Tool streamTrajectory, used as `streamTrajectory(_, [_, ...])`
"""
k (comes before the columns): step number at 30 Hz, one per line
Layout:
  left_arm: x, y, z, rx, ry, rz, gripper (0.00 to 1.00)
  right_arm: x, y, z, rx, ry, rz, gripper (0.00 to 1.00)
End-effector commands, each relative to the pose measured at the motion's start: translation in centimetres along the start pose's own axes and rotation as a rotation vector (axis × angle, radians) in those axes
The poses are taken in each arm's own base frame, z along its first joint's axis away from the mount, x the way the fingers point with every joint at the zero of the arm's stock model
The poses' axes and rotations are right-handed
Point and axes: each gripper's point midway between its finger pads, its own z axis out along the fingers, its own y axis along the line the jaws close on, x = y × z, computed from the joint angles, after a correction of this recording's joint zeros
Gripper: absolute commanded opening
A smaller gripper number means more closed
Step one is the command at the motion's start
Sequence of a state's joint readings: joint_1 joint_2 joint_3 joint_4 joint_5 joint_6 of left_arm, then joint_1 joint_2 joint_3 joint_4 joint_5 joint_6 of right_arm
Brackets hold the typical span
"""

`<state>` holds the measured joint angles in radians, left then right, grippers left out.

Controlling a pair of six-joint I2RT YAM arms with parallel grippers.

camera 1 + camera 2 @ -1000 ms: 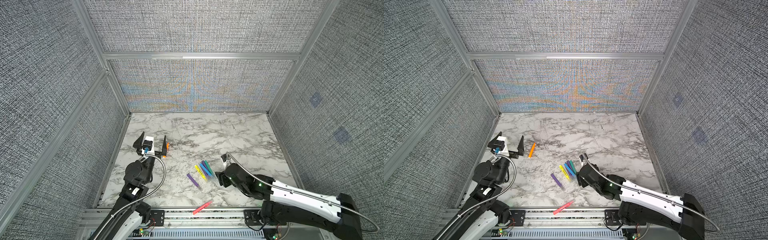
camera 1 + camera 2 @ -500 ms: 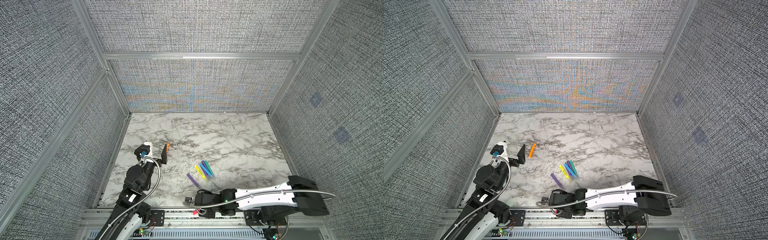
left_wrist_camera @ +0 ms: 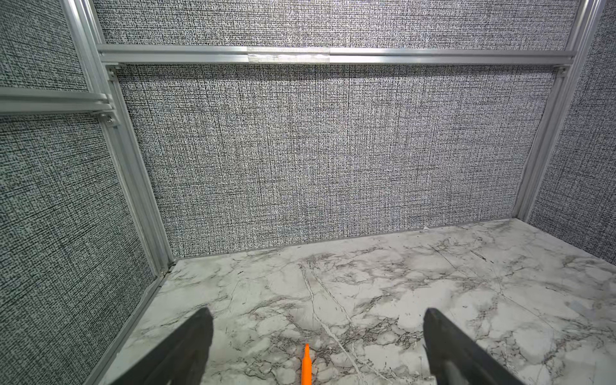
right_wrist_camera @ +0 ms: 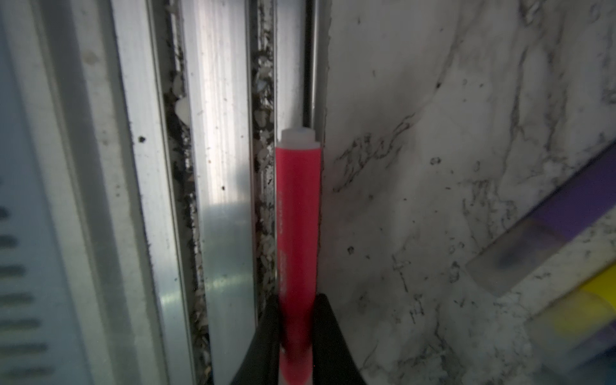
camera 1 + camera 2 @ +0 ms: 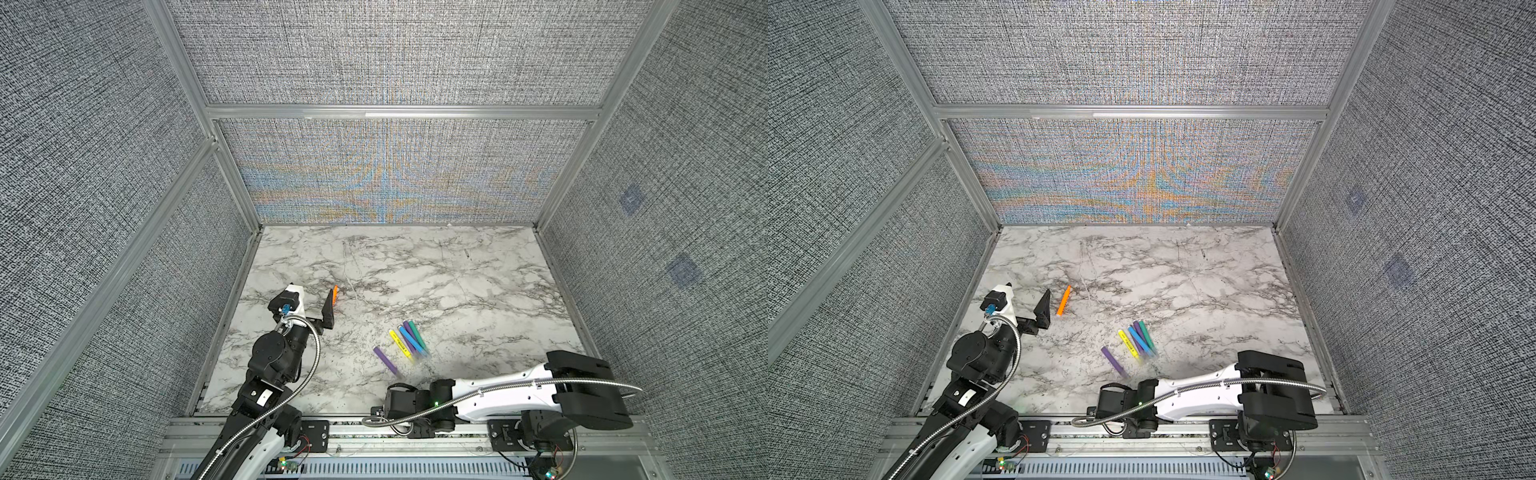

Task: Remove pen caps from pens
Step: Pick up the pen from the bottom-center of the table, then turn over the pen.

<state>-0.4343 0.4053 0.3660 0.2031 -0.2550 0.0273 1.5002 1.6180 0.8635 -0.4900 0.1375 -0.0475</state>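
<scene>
Marble-patterned worktop [image 5: 415,282] carries everything. At its near left corner the left arm [image 5: 272,357] rises with its elbow folded and its wrist aimed at the back wall. The left tool [image 3: 316,316] hangs low over the marble with its dark fingers [image 3: 186,343] spread as wide as they go, gripping nothing. An orange pen [image 5: 1064,300] lies on the worktop just beside that tool. In the left wrist view its tip shows between the two fingers, touching neither.

Nearer the middle a lone purple pen [image 5: 384,359] lies slanted. Just beside it a bunch of pens [image 5: 409,338] lies side by side: yellow, blue, purple and teal. Dark print runs along the yellow barrel, too small to read.

Farthest right, the right arm [image 5: 498,384] lies low and stretched out along the near edge, reaching leftward from its base. In both top views its wrist hides the right tool [image 4: 296,310]. The right wrist view shows it clamped tight on the barrel of a pink-red pen [image 4: 297,216], which lies along the seam between the marble and the aluminium rail [image 4: 220,166]. Faint lettering on that barrel cannot be read. Off to one side, blurred, a clear cap [image 4: 510,260] sits on a purple barrel.
</scene>
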Motion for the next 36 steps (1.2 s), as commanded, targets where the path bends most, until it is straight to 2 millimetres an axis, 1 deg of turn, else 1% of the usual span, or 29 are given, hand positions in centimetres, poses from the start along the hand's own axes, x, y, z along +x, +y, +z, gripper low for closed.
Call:
streamTrajectory(1, [-1.1,0.5,-0.2,-0.023,-0.04,-0.037,0.98,0.8,-1.4,0.1,0.072,0.033,0.002,0.0])
streamTrajectory(3, [-1.1,0.4,-0.2,-0.017,-0.044,-0.039,0.98,0.5,-2.4,-1.2,0.116,-0.006,0.019,0.0])
streamTrajectory(4, [-1.1,0.3,-0.3,-0.009,-0.046,-0.039,0.98,0.1,-3.2,-2.4,0.143,-0.044,0.036,0.0])
streamTrajectory(6, [-1.2,-0.2,-0.4,0.023,-0.054,-0.036,0.98,-0.5,-5.3,-5.5,0.216,-0.13,0.088,0.0])
streamTrajectory(8, [-1.4,-1.6,-0.7,0.103,-0.08,-0.031,0.98,-1.0,-8.7,-10.1,0.341,-0.242,0.191,0.0])
streamTrajectory(10, [-1.6,-3.3,-1.1,0.202,-0.105,-0.026,0.98,-1.3,-11.3,-14.7,0.398,-0.395,0.299,0.0])
streamTrajectory(12, [-1.7,-4.8,-1.4,0.293,-0.115,-0.027,0.98,-1.0,-13.7,-18.9,0.439,-0.563,0.433,0.0])
streamTrajectory(14, [-1.7,-6.0,-1.5,0.363,-0.107,-0.031,0.97,-0.2,-15.1,-21.6,0.403,-0.728,0.559,0.0])
streamTrajectory(15, [-1.8,-6.6,-1.6,0.396,-0.105,-0.028,0.97,0.0,-15.5,-22.5,0.387,-0.798,0.596,0.0])
streamTrajectory(17, [-2.1,-7.8,-2.0,0.474,-0.12,0.007,0.93,0.4,-15.9,-23.8,0.349,-0.905,0.651,0.0])
streamTrajectory(19, [-2.3,-8.3,-2.5,0.501,-0.157,0.062,0.94,1.5,-17.2,-24.5,0.368,-0.901,0.736,0.0])
streamTrajectory(21, [-2.1,-7.7,-2.5,0.422,-0.217,0.186,0.95,2.7,-19.1,-25.4,0.4,-0.863,0.83,0.0])
streamTrajectory(23, [-2.4,-7.2,-2.5,0.284,-0.322,0.376,0.97,3.0,-21.2,-27.1,0.392,-0.857,0.901,0.0])
streamTrajectory(24, [-2.8,-7.1,-2.6,0.229,-0.367,0.436,0.98,2.8,-22.0,-27.5,0.367,-0.86,0.92,0.0])
streamTrajectory(26, [-3.7,-7.4,-2.6,0.118,-0.453,0.589,0.98,1.8,-23.5,-28.1,0.276,-0.881,0.946,0.0])
streamTrajectory(27, [-3.9,-7.7,-2.4,0.088,-0.48,0.658,0.98,1.5,-24.2,-28.1,0.245,-0.883,0.957,0.0])
streamTrajectory(29, [-4.3,-9.0,-1.3,0.03,-0.521,0.822,0.98,-0.2,-24.8,-27.4,0.11,-0.878,0.947,0.0])
streamTrajectory(31, [-4.8,-10.4,-0.5,-0.044,-0.572,0.979,0.98,-1.4,-25.1,-26.6,0.031,-0.844,0.938,0.0])
streamTrajectory(32, [-4.7,-11.5,-0.3,-0.073,-0.608,1.069,0.98,-1.8,-24.9,-26.0,-0.011,-0.813,0.928,0.0])
streamTrajectory(33, [-4.3,-12.5,0.8,-0.092,-0.58,1.17,0.97,-2.0,-24.9,-25.7,-0.029,-0.788,0.927,0.0])
streamTrajectory(34, [-4.0,-13.5,1.7,-0.092,-0.569,1.233,0.97,-2.1,-24.9,-25.3,-0.049,-0.761,0.927,0.0])
streamTrajectory(36, [-3.7,-15.5,2.2,-0.048,-0.61,1.282,0.97,-2.4,-24.8,-25.1,-0.073,-0.738,0.924,0.0])
